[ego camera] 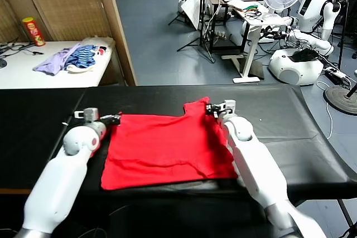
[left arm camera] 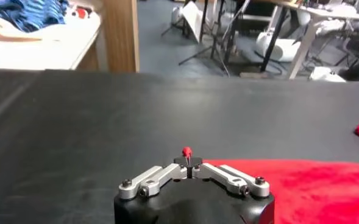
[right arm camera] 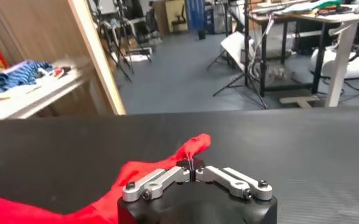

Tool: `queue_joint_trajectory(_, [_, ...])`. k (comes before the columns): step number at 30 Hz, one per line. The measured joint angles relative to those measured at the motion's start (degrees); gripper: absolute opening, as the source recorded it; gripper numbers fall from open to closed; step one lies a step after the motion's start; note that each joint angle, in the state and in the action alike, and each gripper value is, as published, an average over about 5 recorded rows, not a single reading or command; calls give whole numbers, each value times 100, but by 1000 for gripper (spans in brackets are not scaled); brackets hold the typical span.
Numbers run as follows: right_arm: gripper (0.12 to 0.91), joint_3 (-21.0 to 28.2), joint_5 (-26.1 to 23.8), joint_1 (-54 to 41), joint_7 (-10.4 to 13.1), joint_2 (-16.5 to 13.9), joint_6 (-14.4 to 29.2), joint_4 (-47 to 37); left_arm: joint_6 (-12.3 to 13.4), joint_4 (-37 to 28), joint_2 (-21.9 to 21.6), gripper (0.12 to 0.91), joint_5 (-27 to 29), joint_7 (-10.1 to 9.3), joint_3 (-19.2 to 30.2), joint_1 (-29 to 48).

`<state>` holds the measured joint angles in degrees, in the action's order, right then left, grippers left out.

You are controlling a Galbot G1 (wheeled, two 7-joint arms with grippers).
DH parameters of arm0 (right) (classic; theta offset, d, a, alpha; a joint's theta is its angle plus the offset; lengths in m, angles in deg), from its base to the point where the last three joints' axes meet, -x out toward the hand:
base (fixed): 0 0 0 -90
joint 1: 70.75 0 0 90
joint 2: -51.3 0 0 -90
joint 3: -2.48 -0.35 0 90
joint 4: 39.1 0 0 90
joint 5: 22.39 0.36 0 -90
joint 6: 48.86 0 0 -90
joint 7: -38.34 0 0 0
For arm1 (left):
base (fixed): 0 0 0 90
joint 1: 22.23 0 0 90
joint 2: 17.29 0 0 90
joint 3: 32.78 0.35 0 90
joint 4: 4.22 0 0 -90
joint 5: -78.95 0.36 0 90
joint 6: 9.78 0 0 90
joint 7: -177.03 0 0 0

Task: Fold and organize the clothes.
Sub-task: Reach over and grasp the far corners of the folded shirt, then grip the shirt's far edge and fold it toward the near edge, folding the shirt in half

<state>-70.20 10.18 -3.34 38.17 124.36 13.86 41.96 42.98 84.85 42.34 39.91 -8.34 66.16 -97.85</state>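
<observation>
Bright red cotton T-shirt (ego camera: 167, 150) lay flat mid-frame on black surface (ego camera: 312, 137). Left gripper (ego camera: 115, 119) and right gripper (ego camera: 210, 108), jaws clamped, pinched its two far corners; cloth trailed toward the robot.

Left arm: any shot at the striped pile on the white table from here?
Probably not. The left gripper is shut on the red T-shirt, and the striped pile lies on the separate white table, well behind the black one.

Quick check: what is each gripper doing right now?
Left gripper: shut on the far left corner of the red T-shirt.
Right gripper: shut on the T-shirt's far right corner.
</observation>
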Motion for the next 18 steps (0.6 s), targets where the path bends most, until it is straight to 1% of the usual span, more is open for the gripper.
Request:
queue_joint_trajectory(3, [127,-59,93,263,32,-219,-131,466,17,384,-92,128,-16,-19,-146,-264])
queue_joint_trajectory(6, [127,-113,106,536,119,-448,-324,912,29,767,-171,128,-19,-50,-281,-561])
queue_joint_trajectory(9, [127,-162,129,806,185,-661,-501,1315,9,1116,-231,128,-15,-123,-408,-857])
queue_joint_trajectory(13, [127,-215,213,1129,244,-882,-684,1778,-56,1525,-327,128,28,-267,-573,-1222])
queue_joint_trajectory(18, [127,-246,185,1536,358,-1112,-971,2332,-154,1972,-455,128,134,-302,-763,-1649])
